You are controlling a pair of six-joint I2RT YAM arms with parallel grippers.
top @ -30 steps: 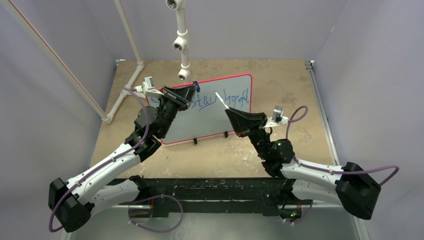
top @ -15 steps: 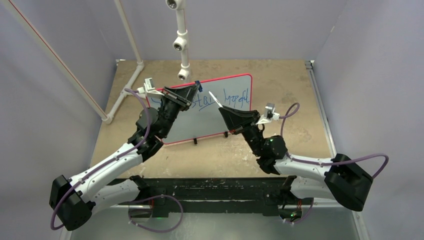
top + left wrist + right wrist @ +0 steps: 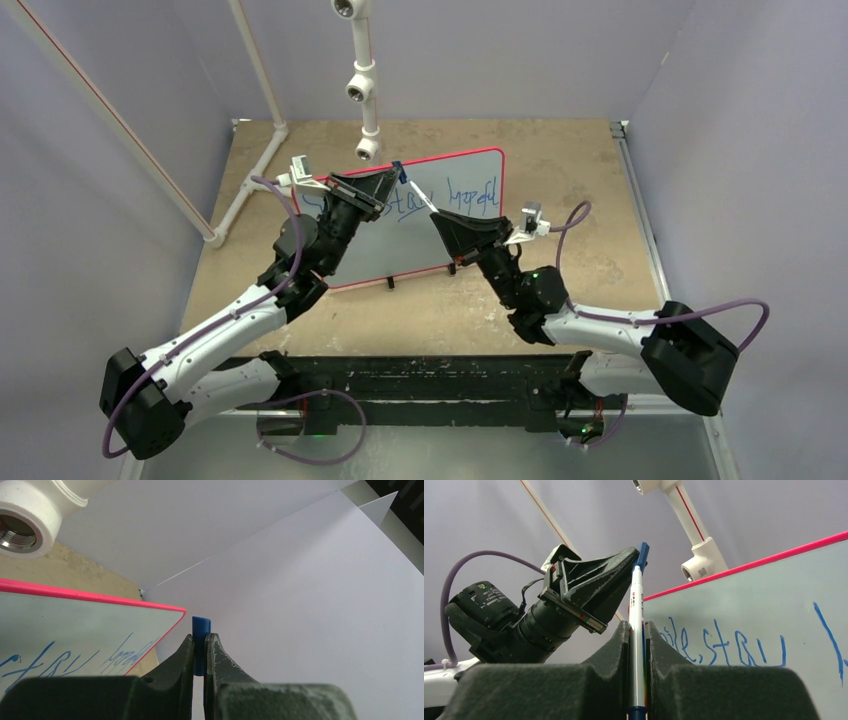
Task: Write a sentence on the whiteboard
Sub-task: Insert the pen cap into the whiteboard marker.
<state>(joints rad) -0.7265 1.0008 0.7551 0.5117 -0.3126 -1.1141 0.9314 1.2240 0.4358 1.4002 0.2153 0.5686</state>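
The whiteboard (image 3: 420,235) with its thin red frame stands upright on the table, with the sentence (image 3: 445,197) on it in blue handwriting. My left gripper (image 3: 390,176) hovers in front of the board's upper left part, shut on a small blue cap (image 3: 202,645). My right gripper (image 3: 637,625) is shut on a white marker (image 3: 636,605), which points up and left. The marker's tip meets the blue cap (image 3: 642,552) in the left gripper's fingers (image 3: 596,587). The sentence (image 3: 729,642) shows behind the right fingers.
A white PVC pipe with fittings (image 3: 364,95) hangs over the board's top edge, close to the left gripper. Another pipe (image 3: 247,190) runs along the table's left side. Pale walls enclose the tan table (image 3: 570,165) on three sides.
My right gripper has moved left across the board with the marker, bringing its tip up to the blue cap. The left gripper has stayed nearly still.
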